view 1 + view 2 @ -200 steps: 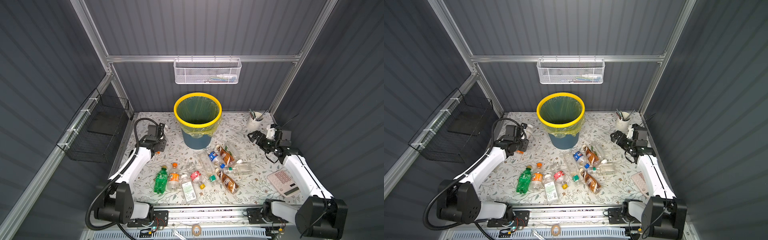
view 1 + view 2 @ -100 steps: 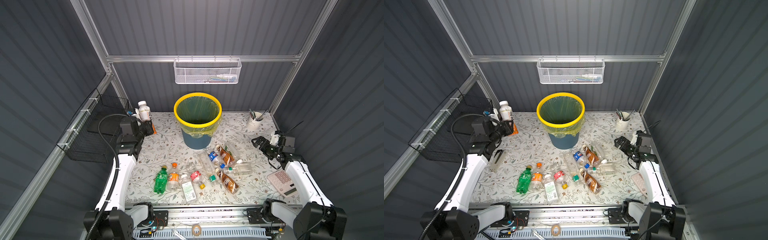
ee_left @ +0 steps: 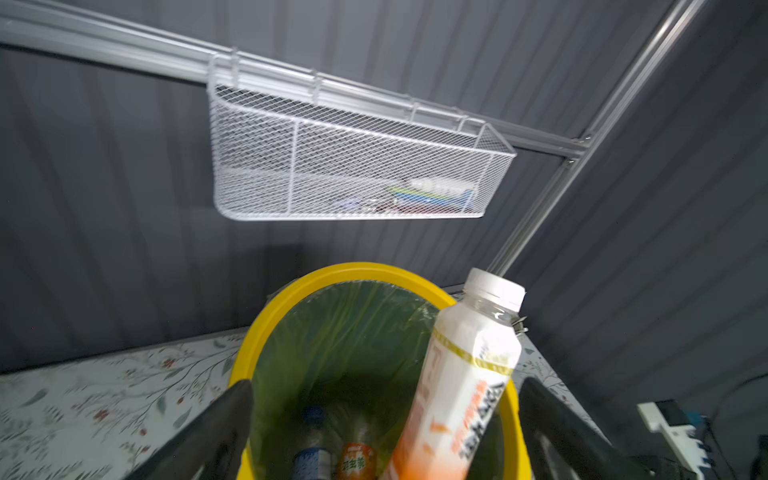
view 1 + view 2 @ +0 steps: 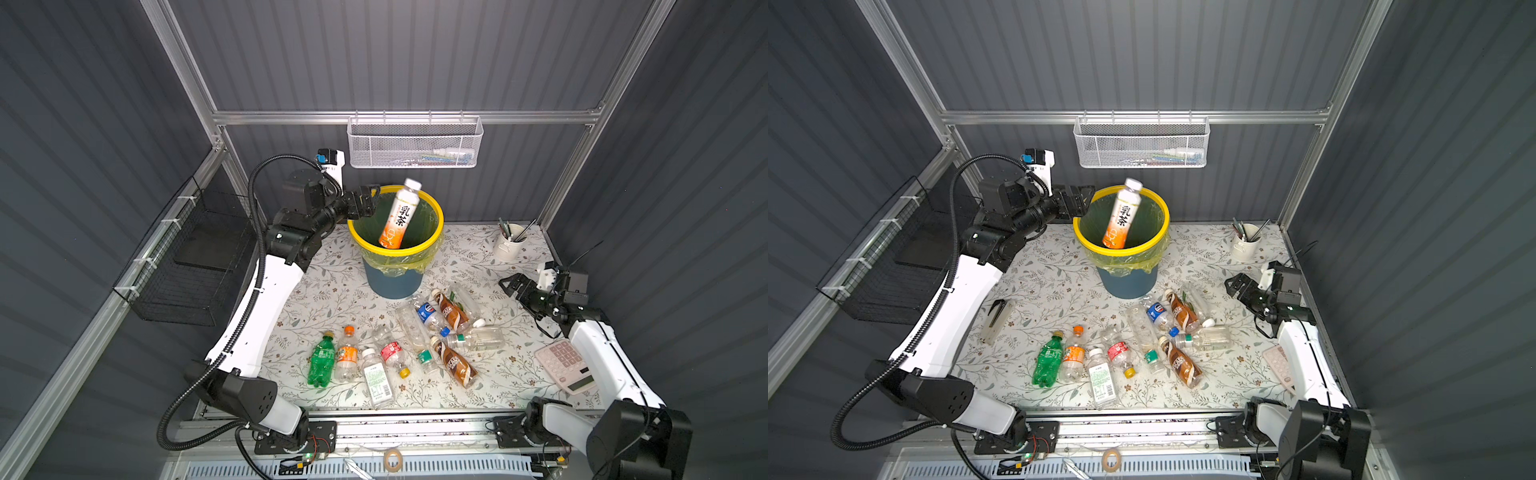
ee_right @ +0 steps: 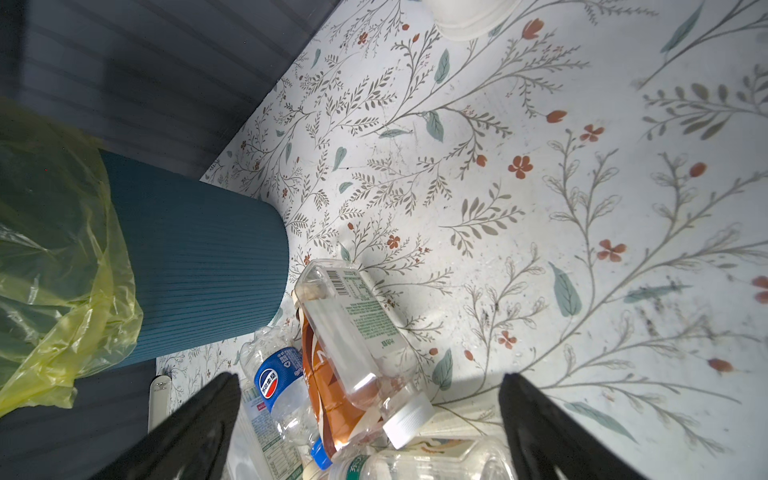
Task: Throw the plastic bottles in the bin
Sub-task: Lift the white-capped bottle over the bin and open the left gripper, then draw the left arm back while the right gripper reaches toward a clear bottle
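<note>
Left gripper (image 4: 370, 202) is spread wide, holding nothing, and right gripper (image 4: 509, 286) too. Up front, loose bottles (image 4: 376, 376) lie on the mat (image 4: 324, 291), with bare room to their left. Further back, orange-labelled bottle (image 4: 398, 220) tilts cap-up inside the yellow rim of the bin (image 4: 390, 282), clear of the fingers.

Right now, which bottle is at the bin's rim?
The white-capped orange bottle, tilted in the mouth of the bin; the rest lie on the table or deep inside.

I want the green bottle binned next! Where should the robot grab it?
Probably around its narrow shoulder just below the cap, coming straight down from above: the green bottle lies flat, and the orange-labelled bottle crowds its body, leaving room near the necks.
</note>
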`<action>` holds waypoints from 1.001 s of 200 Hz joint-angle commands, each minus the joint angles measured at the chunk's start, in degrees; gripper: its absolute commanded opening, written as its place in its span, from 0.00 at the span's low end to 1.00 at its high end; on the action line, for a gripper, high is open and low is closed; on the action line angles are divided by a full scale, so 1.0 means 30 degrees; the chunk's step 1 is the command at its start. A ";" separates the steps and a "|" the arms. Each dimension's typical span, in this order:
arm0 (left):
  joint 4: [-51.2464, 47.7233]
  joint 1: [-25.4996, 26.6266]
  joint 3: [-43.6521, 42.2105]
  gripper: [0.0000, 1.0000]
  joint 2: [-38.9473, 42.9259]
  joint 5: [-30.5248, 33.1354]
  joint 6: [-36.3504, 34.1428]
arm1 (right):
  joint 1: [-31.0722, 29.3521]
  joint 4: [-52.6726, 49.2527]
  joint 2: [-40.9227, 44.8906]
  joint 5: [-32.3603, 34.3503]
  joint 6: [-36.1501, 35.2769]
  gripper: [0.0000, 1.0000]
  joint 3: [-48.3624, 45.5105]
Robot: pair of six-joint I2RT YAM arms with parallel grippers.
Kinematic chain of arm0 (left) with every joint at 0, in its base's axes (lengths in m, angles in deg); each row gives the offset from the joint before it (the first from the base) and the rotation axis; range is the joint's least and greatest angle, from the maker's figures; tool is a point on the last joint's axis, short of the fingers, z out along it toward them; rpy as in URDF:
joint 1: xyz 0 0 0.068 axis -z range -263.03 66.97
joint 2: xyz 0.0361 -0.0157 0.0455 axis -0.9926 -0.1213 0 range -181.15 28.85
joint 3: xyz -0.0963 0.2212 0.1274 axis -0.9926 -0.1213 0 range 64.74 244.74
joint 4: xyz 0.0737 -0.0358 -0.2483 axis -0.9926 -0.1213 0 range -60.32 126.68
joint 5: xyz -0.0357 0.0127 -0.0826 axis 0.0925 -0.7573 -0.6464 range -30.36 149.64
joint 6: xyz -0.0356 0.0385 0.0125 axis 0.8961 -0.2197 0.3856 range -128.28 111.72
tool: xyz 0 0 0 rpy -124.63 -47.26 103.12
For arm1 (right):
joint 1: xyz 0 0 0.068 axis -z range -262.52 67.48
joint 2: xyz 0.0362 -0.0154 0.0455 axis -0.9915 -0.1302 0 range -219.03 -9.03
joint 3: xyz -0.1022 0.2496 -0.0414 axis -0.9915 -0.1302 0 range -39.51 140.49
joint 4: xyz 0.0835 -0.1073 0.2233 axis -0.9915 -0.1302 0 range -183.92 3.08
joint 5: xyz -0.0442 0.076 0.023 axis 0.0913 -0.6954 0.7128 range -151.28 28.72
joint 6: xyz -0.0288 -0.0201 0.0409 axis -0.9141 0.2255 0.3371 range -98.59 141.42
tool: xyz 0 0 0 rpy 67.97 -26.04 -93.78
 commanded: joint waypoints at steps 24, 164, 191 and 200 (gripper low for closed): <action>-0.1619 -0.0129 -0.0975 0.99 0.1872 0.4316 -0.0447 | 0.0000 -0.0513 0.0202 0.0281 -0.0157 0.99 0.0440; -0.1591 -0.2192 -0.9062 0.99 0.4865 0.6993 0.1120 | -0.5330 -0.3982 -0.4424 0.4694 -0.4167 0.93 0.3906; -0.1436 -0.4527 -1.0661 0.99 0.4790 0.4939 0.2266 | -0.6594 -0.4663 -0.6148 0.4976 -0.5107 0.86 0.4878; -0.1531 -0.4580 -1.0973 0.99 0.4711 0.5052 0.2144 | -0.7077 -0.4770 -0.6618 0.5236 -0.5365 0.84 0.5132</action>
